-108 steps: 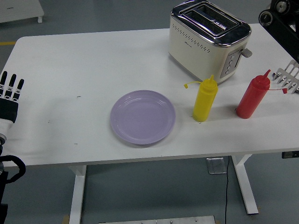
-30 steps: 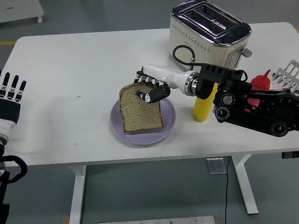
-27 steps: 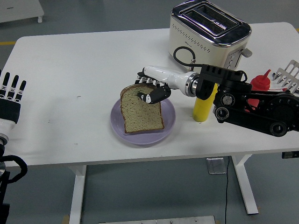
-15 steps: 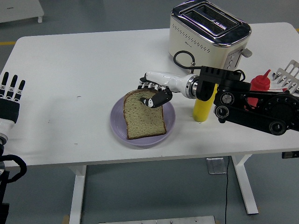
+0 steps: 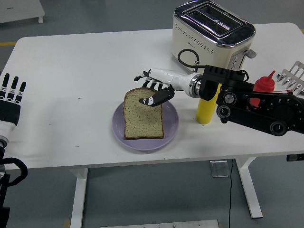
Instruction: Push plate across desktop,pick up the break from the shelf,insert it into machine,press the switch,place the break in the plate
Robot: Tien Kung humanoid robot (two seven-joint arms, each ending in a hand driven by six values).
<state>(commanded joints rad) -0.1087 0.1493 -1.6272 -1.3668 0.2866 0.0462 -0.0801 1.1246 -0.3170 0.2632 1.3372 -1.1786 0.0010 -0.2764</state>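
A slice of brown bread (image 5: 143, 115) rests tilted on the purple plate (image 5: 170, 129) at the table's middle front. My right hand (image 5: 148, 90) hovers over the bread's far edge with its fingers spread; the thumb tip sits just above the slice's top. The hand holds nothing. The cream and chrome toaster (image 5: 213, 40) stands at the back right with both slots empty. My left hand (image 5: 10, 95) rests at the left edge with its fingers straight and apart, holding nothing.
A yellow squeeze bottle (image 5: 205, 113) stands right of the plate, partly behind my right forearm (image 5: 251, 107). A red squeeze bottle (image 5: 264, 84) and a metal rack (image 5: 294, 78) are at the far right edge.
The right arm came in with the bread, lowered it, still tilted, onto the plate, and the fingers have spread off it. The left hand has not moved.
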